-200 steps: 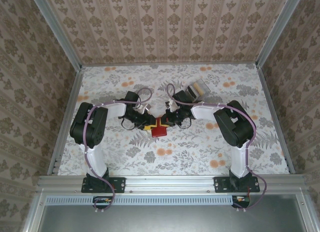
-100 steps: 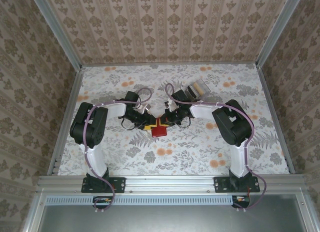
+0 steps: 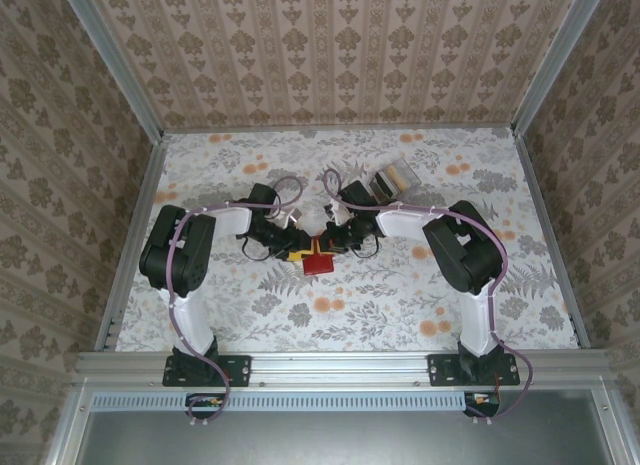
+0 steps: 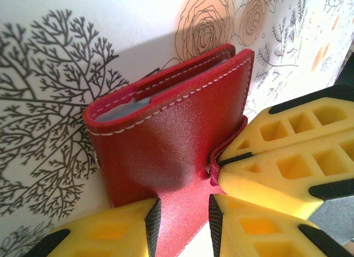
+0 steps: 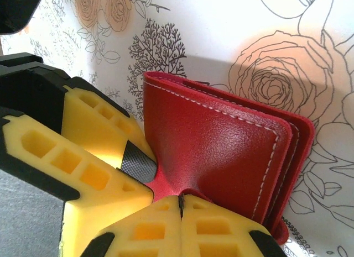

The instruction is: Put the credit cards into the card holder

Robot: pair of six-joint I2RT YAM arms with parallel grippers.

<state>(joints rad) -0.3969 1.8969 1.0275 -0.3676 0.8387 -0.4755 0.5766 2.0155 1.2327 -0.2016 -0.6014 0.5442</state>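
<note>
Your left end effector point(image 4: 182, 215) is part open at the red leather card holder point(image 4: 171, 135), with free space between its two yellow fingers. The body of the holder sits just ahead of those fingers, over the flowered bench point(image 4: 50, 41). Its stitched pocket mouth faces away from them. In that mouth you can see the pale grey-blue edge of a credit card point(image 4: 119, 110), tucked inside the pocket.

Your right end effector point(image 5: 181, 204) is pinched fully together on a thin fold of the same leather, right at its fingertips. From that side the holder spreads out ahead and to the right of the tips, with its layered edges furthest from them. The two end effectors meet nearly tip to tip at the holder, the left one just to the left of the right one's fingers.

In the overhead view a clear box point(image 3: 392, 180) stands on the bench beyond the right end effector, apart from both.
</note>
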